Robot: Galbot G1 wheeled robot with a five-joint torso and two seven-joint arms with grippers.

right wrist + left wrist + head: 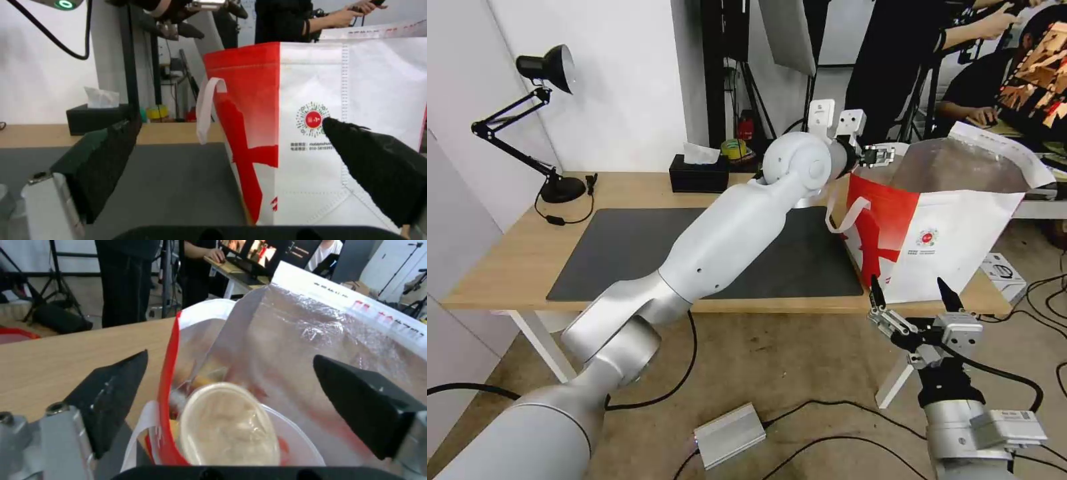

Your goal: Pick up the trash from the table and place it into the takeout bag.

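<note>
My own left forearm crosses the head view and hides the middle of the dark grey mat [627, 253] and part of the far edge of the surface [500, 267], so I cannot tell what lies behind it there. My left claw [880, 156] is small and hard to read from the head, reaching over the far-left rim of the takeout bag [954, 233]; the left wrist view settles it: my left claw [231, 386] is released, fingers spread wide with nothing between them, hanging above the bag's open mouth. That same view looks down past the silver foil lining to what the head view cannot see: the beige paper bowl [227, 426] lying inside the bag, resting in the wide white round bowl [302, 443], whose rim is partly cut off at the picture's edge. A bit of red beside them is too blurred to name. My right claw [912, 292] hovers well above the near edge of the surface, just in front of the bag; the right wrist view shows my right claw [227, 150] released too, facing the bag's red-and-white side, round logo and white strap. The black tissue box [697, 175] sits at the far edge.
</note>
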